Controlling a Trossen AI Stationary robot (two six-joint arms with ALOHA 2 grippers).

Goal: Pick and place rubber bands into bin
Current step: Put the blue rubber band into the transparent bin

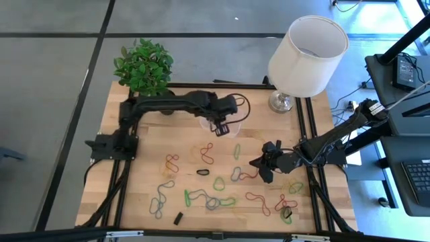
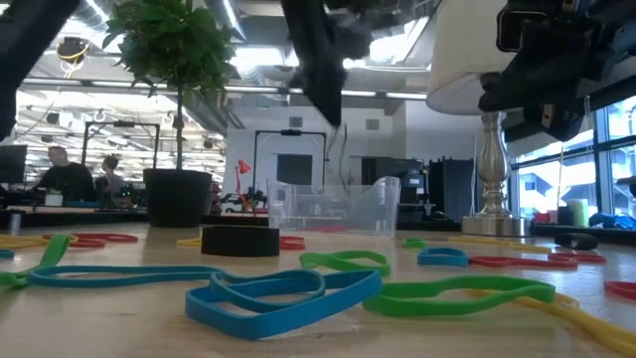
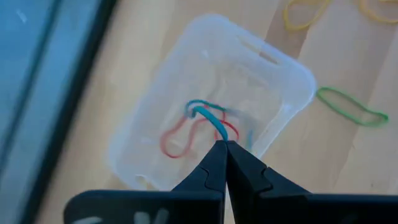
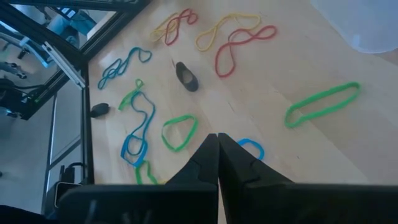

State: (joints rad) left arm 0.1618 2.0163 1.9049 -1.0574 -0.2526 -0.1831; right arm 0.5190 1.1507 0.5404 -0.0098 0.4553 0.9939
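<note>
The bin [image 1: 224, 128], a clear tray, stands on the far middle of the table; a red rubber band [image 3: 177, 142] lies inside it. My left gripper [image 3: 222, 144] hangs above the bin [image 3: 140, 134], shut on a teal rubber band [image 3: 205, 113]. Many rubber bands lie flat on the wood, among them a green one [image 4: 323, 102], a red one [image 4: 239, 46] and a blue one [image 2: 283, 293]. My right gripper [image 4: 217, 137] hovers shut over the table's right part [image 1: 264, 163], holding nothing. My left gripper pinches one end of the teal band [image 3: 219, 134] between its two fingertips. The fingers come from above, slanting down over the bin. The band droops below them into the bin; I cannot tell whether its lower loop [image 3: 198, 107] touches the bin's floor.
A potted plant [image 1: 143, 65] stands at the far left corner and a lamp with a white shade [image 1: 306, 57] at the far right. A small black block [image 1: 179, 218] lies near the front edge. Loose bands cover the middle and near half of the table.
</note>
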